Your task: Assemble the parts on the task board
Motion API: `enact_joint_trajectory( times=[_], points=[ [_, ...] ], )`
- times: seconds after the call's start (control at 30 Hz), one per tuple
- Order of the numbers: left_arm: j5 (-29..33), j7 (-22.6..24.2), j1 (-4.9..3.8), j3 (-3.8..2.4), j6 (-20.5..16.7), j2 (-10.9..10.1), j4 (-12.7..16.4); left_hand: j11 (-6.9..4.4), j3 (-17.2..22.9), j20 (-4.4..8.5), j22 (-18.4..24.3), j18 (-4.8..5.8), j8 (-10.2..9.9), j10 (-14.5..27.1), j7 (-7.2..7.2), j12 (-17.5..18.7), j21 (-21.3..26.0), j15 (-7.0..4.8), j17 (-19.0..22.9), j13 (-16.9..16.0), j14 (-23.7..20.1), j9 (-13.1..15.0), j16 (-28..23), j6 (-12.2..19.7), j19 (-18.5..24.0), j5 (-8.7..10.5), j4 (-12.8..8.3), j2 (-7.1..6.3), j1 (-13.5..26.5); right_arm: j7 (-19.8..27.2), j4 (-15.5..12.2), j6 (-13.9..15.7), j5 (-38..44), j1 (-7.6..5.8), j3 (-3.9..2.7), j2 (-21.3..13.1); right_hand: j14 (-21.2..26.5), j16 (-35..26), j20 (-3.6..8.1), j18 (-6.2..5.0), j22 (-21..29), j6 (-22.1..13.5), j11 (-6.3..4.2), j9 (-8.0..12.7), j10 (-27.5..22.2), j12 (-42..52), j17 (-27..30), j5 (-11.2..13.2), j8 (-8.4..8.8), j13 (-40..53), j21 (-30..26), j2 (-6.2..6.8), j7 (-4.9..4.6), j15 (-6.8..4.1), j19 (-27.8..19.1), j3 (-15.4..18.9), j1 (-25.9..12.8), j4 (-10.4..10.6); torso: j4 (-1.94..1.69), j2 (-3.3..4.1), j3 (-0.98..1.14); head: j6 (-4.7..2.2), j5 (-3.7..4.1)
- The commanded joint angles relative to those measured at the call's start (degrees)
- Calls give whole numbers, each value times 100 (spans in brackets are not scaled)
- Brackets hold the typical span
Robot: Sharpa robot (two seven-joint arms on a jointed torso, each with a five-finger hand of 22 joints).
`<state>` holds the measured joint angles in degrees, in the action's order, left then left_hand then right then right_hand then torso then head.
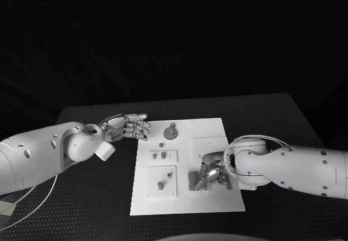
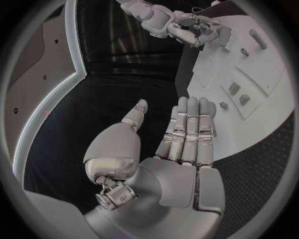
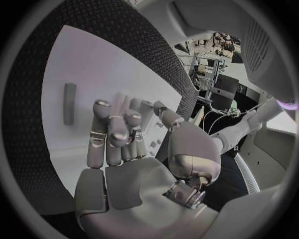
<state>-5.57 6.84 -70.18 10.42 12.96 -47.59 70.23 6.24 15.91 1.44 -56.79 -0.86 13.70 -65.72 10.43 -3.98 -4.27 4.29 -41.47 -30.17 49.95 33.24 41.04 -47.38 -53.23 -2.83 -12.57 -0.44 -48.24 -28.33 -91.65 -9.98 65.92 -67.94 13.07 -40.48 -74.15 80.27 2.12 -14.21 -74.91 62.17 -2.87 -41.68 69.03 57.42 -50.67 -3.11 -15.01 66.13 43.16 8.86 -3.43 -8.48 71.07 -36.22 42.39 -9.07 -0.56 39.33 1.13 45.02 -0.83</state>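
The white task board (image 1: 188, 199) lies in the middle of the black table. Small grey parts sit on it: a round one (image 1: 170, 133) at the far end, little blocks (image 1: 164, 155) in the middle, and a dark bar (image 1: 193, 181) near the front. My right hand (image 1: 212, 174) is low over the board's near right part, just beside that bar (image 3: 69, 103), fingers (image 3: 115, 130) curled, thumb apart, nothing seen between them. My left hand (image 1: 128, 127) hovers at the board's far left corner; in the left wrist view its fingers (image 2: 190, 129) are straight and empty.
A raised square plate (image 1: 207, 146) and a lower plate (image 1: 162, 180) with two small parts stand on the board. Black table (image 1: 273, 117) surrounds the board on all sides. A white cable (image 1: 39, 202) runs beside my left arm.
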Motion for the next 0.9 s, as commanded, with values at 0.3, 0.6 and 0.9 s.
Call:
enact_joint_trajectory(
  times=[0.3, 0.6, 0.9],
  points=[
    [-20, 32, -3, -3, 115, 7, 13, -9, 30, -5, -7, -8, 28, 17, 2, -2, 17, 2, -1, -9, -45, 6, -9, 26, 23, 3, 3, -4, 33, -37, 76, -65, 420, 49, 2, 88, 7, 45, 23, -79, -120, 57, -17, -11, 71, 40, -22, 22, -18, 13, 44, -181, 11, -56, 28, 41, 0, 15, 0, 0, 0, 23, -5],
    [-21, 32, -3, -3, 111, 6, 14, -9, 30, -5, -7, -8, 28, 17, 2, -2, 17, 2, -1, -9, -45, 6, -9, 26, 23, 3, 3, -4, 33, -66, 107, 47, 576, 49, 2, 91, 11, 54, 25, -79, -121, 65, -19, -13, 74, 40, -29, 22, -12, 17, 51, -245, 13, -58, 24, 76, 2, -33, 3, 0, 3, 35, -14],
    [-21, 29, -3, -3, 117, 2, 11, -9, 30, -5, -7, -8, 28, 17, 2, -2, 17, 2, -1, -9, -45, 6, -9, 26, 23, 3, 3, -4, 33, -10, 105, 65, 563, 50, 1, 70, 16, 59, 25, -79, -117, 72, -22, -12, 79, 36, -36, 22, -3, 20, 53, -273, 15, -61, 22, 113, -69, -12, 1, 0, 4, 36, -14]
  ],
)
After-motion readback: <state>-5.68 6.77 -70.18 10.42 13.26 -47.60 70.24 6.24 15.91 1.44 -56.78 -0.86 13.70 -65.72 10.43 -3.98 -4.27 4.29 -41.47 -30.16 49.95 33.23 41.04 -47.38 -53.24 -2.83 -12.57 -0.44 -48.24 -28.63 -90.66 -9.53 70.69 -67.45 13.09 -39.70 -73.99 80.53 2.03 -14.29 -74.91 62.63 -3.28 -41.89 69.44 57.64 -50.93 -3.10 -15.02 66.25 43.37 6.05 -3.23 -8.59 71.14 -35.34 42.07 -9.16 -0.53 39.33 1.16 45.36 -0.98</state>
